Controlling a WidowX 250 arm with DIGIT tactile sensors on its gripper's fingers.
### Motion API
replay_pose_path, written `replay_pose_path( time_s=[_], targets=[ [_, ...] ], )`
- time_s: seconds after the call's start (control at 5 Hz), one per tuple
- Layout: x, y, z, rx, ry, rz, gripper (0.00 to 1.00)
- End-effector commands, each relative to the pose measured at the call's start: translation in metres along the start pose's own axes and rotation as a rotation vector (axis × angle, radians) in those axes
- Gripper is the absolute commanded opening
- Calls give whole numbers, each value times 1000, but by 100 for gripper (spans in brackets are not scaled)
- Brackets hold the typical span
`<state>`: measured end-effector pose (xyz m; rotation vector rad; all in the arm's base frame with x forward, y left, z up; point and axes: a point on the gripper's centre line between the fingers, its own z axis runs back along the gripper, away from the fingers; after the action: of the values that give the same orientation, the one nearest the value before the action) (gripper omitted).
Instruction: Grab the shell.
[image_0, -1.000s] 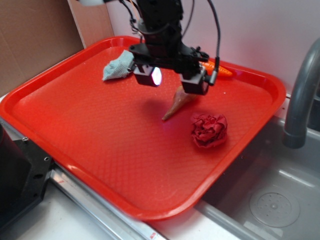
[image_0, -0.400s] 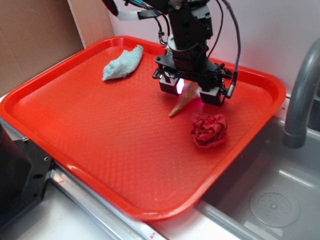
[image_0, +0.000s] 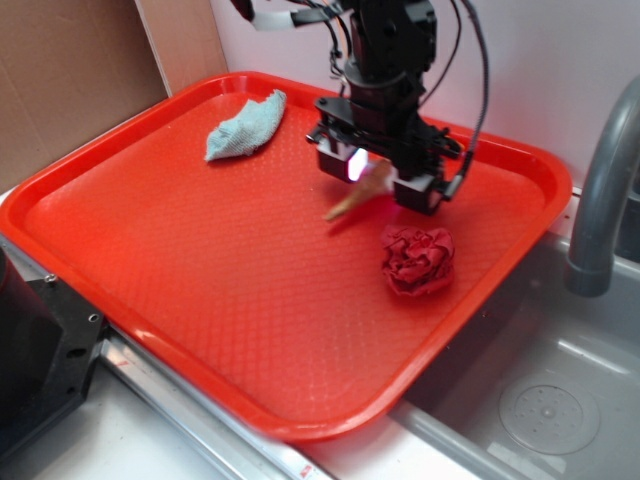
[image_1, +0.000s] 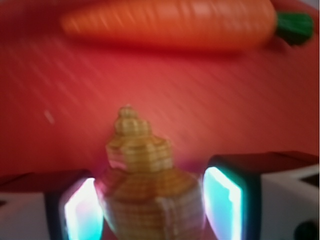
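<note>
The gripper (image_0: 378, 180) is held low near the middle of the scene beneath a steeply descending black arm (image_0: 390, 50), its two lit fingers (image_1: 80, 210) pointed downward and closed against the wide end of the shell (image_1: 150, 200) seated between them.

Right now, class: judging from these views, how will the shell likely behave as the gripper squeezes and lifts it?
The shell looks rigid and ridged, so it probably won't deform. Its rounded, tapering body may pivot or slip between the gripper pads. The long thin point could dip.
</note>
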<state>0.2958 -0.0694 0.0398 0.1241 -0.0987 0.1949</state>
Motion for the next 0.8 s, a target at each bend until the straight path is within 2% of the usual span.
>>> replay_pose_path(
  time_s=[0.0,0.2,0.6],
  targets=[
    [2,52,103,-138,-1,29,0],
    [-10,70,125,-209,55,-20,0],
    [-52,97,146,-242,60,-46,0]
  ],
)
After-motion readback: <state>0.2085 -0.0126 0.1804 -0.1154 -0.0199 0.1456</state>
